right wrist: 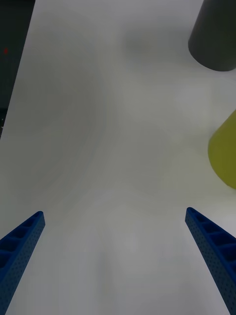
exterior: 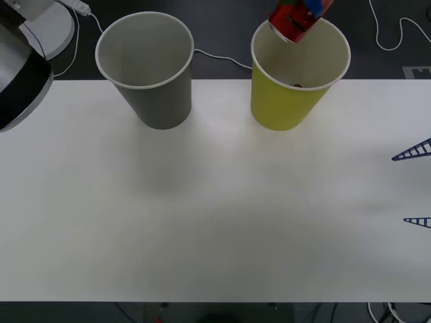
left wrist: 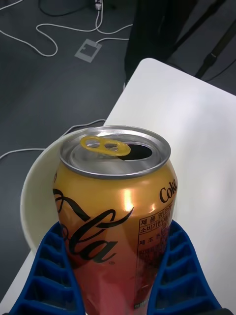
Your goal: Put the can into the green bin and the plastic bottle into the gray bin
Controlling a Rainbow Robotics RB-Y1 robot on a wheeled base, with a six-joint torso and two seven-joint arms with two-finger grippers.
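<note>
Front view: the white table (exterior: 215, 222) carried two large cup-shaped bins along its far edge. The gray bin (exterior: 151, 74), white-rimmed and pale inside, stood to my left; the yellow-green bin (exterior: 296, 84), same build, stood to my right, well apart from the gray one. Over the green bin's far rim hung the small red-orange drink can (exterior: 296, 19), tilted, its round end facing down toward the bin's mouth. A small dark-red speck lay deep inside the green bin; I could not tell what it was. The tips of my right gripper (exterior: 414, 185) poked in at the right edge of the table, blue ribbed fingers (exterior: 412, 153) spread far apart, nothing between them. A white and black curved body sat at the upper left corner.

Right wrist view: my right gripper (right wrist: 115, 256) hung over bare white tabletop, both blue fingers at the corners, jaws wide. Beyond lay the gray bin's side wall (right wrist: 214, 34) and a slice of the yellow-green bin (right wrist: 225, 152).

Left wrist view: my left gripper (left wrist: 115, 275) was clamped on the can (left wrist: 115, 206), a blue ribbed finger (left wrist: 54, 275) pressed on each flank of the lower body. The can showed an orange shoulder fading to red lower down, black script lettering, a printed label panel, a silver top with a gold pull-tab and an open mouth. Below it sat the pale rim of a bin (left wrist: 32, 197), then the table corner, gray floor and white cables.
</note>
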